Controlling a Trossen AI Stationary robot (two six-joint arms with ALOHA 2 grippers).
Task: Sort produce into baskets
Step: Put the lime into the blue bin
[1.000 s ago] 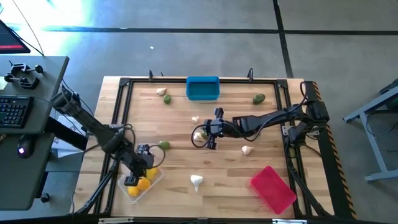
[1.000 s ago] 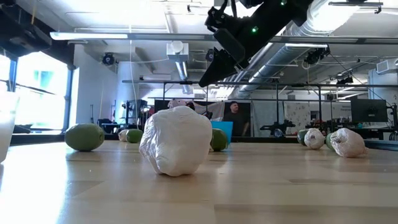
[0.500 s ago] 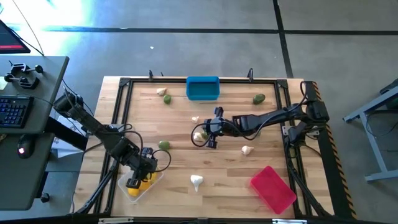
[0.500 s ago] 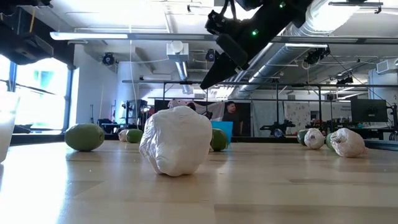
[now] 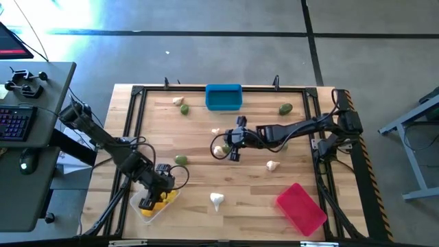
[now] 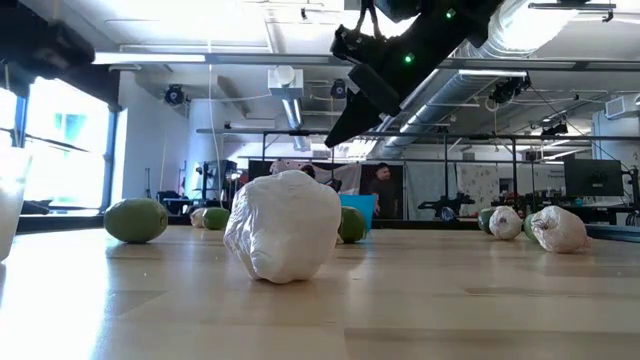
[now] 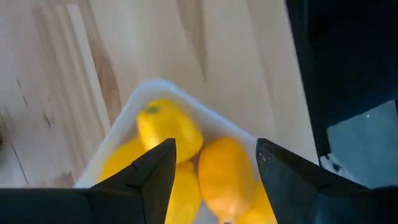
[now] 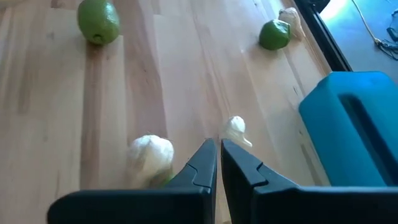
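On the left, my left gripper (image 5: 147, 202) hangs over the clear basket (image 5: 152, 211) at the near left corner of the table, fingers spread and holding nothing. Its wrist view shows the yellow lemons (image 7: 168, 130) lying in the basket below the open fingers. I want to close them on a lemon and lift it straight up so I don't clip the basket wall.

Toward the middle, my right gripper (image 5: 232, 156) sits above the centre of the table with its fingers pressed together and nothing between them. A whitish garlic bulb (image 8: 151, 157) lies just beside its tips, and a smaller one (image 8: 236, 130) is near. To take the bulb cleanly I need to open wide first, then come down astride it — it looks lumpy and may roll.

The blue basket (image 5: 223, 97) stands at the far edge, and the red basket (image 5: 300, 208) is at the near right. Green pieces (image 5: 285, 108) are scattered on the wooden table (image 5: 199, 134), which has a black frame. Beyond it are a concrete floor and a desk with a keyboard (image 5: 15, 121); the low view shows a workshop with a person far behind.
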